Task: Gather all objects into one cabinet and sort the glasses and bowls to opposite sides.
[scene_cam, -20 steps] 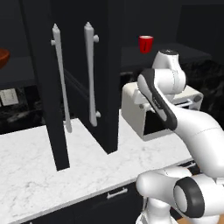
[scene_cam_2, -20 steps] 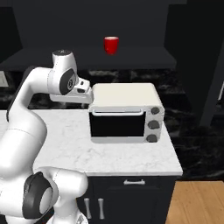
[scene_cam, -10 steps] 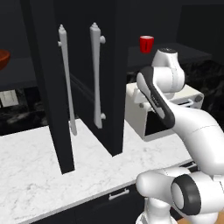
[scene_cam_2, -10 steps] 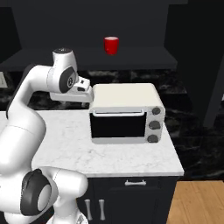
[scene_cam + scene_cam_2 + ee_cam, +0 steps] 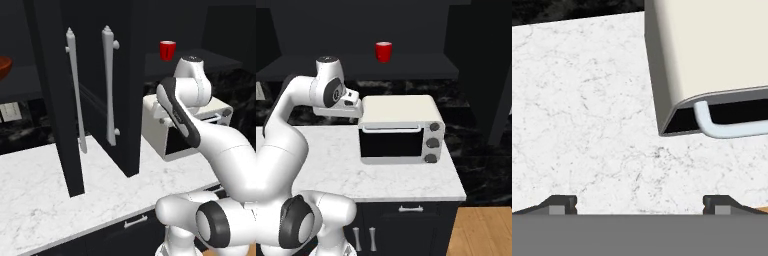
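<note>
Tool [image 5: 639, 205] hangs with its jaws spread as wide as they go and nothing between them, looking down on the white marble tabletop [image 5: 582, 110] beside the cream toaster oven [image 5: 712, 55] at the upper right of the hand view. Up on the dark shelf [image 5: 356, 67] near the top centre of the right base view stands the small red cup [image 5: 383, 51], well above the oven; a red-brown bowl [image 5: 4, 67] peeks in at the left edge of the left base view, left of the black cabinet doors [image 5: 95, 90] with long white handles
</note>
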You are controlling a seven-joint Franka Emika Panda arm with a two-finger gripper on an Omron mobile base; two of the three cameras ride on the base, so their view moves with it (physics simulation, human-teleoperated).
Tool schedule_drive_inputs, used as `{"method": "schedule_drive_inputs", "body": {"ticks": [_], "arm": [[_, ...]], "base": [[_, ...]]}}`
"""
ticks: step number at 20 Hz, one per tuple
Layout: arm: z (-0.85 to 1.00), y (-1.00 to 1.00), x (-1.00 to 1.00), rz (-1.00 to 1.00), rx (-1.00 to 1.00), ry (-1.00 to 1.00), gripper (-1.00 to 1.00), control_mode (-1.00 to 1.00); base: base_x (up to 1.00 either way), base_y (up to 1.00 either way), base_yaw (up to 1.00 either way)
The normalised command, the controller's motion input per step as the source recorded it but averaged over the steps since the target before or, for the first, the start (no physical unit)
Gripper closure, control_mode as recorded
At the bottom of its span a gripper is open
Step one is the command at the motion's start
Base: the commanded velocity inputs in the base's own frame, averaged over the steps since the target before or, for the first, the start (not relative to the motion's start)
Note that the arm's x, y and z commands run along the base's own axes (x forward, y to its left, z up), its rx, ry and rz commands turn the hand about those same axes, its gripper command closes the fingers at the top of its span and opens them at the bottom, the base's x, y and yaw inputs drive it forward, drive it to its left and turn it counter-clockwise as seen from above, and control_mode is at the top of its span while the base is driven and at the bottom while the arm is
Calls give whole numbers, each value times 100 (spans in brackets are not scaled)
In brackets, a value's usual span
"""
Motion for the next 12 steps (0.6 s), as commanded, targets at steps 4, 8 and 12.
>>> {"method": "schedule_drive_inputs", "body": {"ticks": [4, 8, 12], "arm": [[61, 1, 0, -3, 0, -20, -100, -100], [100, 3, 0, -7, 4, -43, -100, -100], [100, 18, 16, -18, 0, -33, -100, -100]], "base": [[0, 0, 0], [0, 0, 0], [0, 0, 0]]}}
